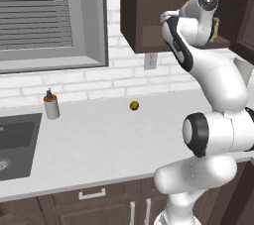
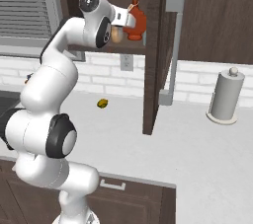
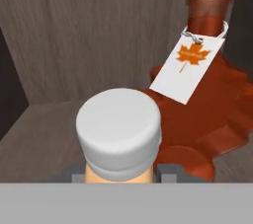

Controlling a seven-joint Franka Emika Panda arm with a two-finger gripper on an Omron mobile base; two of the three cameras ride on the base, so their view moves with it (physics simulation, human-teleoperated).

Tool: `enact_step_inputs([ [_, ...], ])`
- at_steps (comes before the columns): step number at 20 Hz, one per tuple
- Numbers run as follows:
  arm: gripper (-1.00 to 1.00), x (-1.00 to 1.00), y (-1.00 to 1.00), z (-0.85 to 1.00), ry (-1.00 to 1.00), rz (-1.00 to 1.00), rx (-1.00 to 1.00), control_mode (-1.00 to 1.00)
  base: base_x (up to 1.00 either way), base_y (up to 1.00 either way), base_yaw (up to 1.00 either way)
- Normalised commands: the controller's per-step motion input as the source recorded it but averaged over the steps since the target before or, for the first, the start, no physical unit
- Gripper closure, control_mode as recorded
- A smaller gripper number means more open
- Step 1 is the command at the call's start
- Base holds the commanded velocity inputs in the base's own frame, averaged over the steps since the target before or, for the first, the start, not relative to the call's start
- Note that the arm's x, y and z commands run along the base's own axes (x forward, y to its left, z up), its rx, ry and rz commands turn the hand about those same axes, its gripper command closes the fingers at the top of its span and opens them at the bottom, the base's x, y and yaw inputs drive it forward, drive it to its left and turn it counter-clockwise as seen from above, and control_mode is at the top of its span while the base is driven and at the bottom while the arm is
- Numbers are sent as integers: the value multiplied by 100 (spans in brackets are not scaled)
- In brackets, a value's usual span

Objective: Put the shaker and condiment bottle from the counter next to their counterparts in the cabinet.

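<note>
Your bench (image 1: 99,144) lies below the open cabinet (image 2: 153,45), where the arm reaches onto the shelf. The red bottle (image 3: 207,109) stands at two o'clock in the hand view, touching the condiment bottle (image 3: 119,136), which your claw (image 3: 121,173) grips from both sides

Centre of the hand view: the condiment bottle (image 3: 120,141), orange-tan with a cream-white top. At right, a dark red bottle (image 3: 210,114) carries a white label (image 3: 187,70) printed with an orange maple leaf. The cabinet (image 3: 94,35) is brown wood grain.
</note>
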Motion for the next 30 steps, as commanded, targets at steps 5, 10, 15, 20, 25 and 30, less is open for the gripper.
enact_step_inputs([
  [5,-100,8,0,-29,0,1,0,-100,0,0,0],
  [10,-100,1,-7,-29,0,2,1,-100,0,0,0],
  [15,-100,0,-12,-26,0,1,2,-100,0,0,0],
  [20,-100,0,-10,-23,0,1,1,-100,0,0,0],
  [25,-100,-11,-3,-10,0,5,3,-100,0,0,0],
  [30,-100,-29,0,0,0,7,6,-100,0,0,0],
])
